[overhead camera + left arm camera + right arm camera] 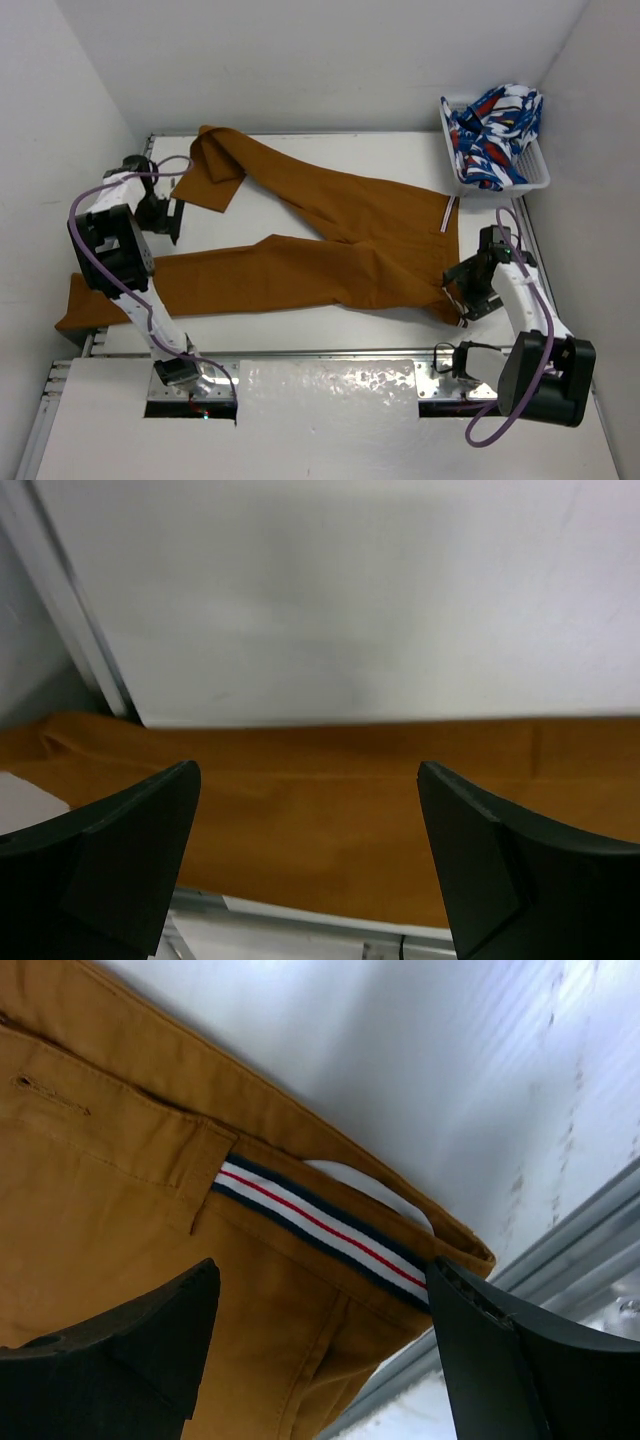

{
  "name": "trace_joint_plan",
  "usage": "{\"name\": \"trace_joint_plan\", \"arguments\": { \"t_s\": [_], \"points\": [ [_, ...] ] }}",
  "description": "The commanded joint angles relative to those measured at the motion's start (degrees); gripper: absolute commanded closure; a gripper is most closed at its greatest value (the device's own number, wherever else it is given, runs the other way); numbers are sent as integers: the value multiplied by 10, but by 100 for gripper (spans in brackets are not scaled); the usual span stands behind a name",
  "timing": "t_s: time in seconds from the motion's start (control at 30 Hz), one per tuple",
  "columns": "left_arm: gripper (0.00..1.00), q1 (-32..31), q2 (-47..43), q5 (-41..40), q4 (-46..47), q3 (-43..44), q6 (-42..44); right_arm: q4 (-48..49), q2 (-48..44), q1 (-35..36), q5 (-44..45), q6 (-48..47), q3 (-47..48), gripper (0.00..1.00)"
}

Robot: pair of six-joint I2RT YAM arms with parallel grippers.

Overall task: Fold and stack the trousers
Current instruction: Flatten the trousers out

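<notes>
Trousers [330,240] of plain mustard-brown cloth lie spread flat across the white counter [400,150], legs to the left and waist to the right. At the far left, the near leg [250,275] runs along the front of the counter and its cuff [80,305] reaches past the left edge. The far leg [290,175] slants away toward the back left corner, where its end [210,170] is folded back on itself. The left gripper [305,775] hangs low between the two leg ends. Its jaws are spread wide with nothing between them, and the left wrist view shows a band of brown fabric beneath them and bare counter beyond. Farther right the legs meet at the seat, and the waistband [452,255] lies along the right side of the counter. The right gripper [325,1270] hovers just over the near corner of that waistband, jaws likewise apart and gripping nothing. Between them the right wrist view shows the striped inner edge [320,1225], navy, white and red, close to the metal rail [560,1260] at the counter's edge. In the back right corner, apart from the trousers, a white basket [540,172] holds blue, white and red patterned clothes [495,135].
</notes>
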Motion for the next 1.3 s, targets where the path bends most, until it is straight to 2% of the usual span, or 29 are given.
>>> {"name": "trace_joint_plan", "arguments": {
  "t_s": [0.0,0.13,0.23,0.27,0.33,0.4,0.53,0.63,0.87,0.97,1.07,1.1,1.13,1.17,1.23,1.27],
  "points": [
    [12,9,-45,-27,2,-23,-1,-17,6,2,-33,38,15,20],
    [12,22,-60,-44,-3,-25,11,-59,28,2,-22,-11,45,20],
    [12,30,-69,-52,-7,-13,14,-129,51,2,45,-86,167,20],
    [12,30,-71,-54,-5,-14,14,-145,55,2,87,-100,191,19],
    [12,30,-79,-50,5,-32,4,-192,56,2,104,-113,228,19],
    [12,31,-82,-43,15,-58,-3,-209,34,3,76,-95,218,18],
    [13,30,-75,-32,29,-85,-12,-217,-37,23,-18,18,105,18],
    [13,30,-72,-41,34,-91,-4,-197,-48,24,-22,57,70,17],
    [13,34,-81,-73,55,-138,17,-57,35,47,-18,103,32,13],
    [13,44,-91,-76,61,-160,22,-2,64,47,38,121,19,16],
    [13,56,-103,-84,62,-182,35,36,87,48,101,117,21,34],
    [13,60,-110,-85,60,-187,41,49,93,47,114,115,23,44],
    [13,59,-113,-84,56,-194,45,54,98,46,145,111,24,66],
    [13,59,-117,-83,53,-197,49,57,100,45,167,106,30,78],
    [14,59,-131,-76,41,-206,63,62,99,45,218,60,61,96],
    [14,59,-136,-75,37,-216,73,66,97,44,261,40,73,100]
  ]
}}
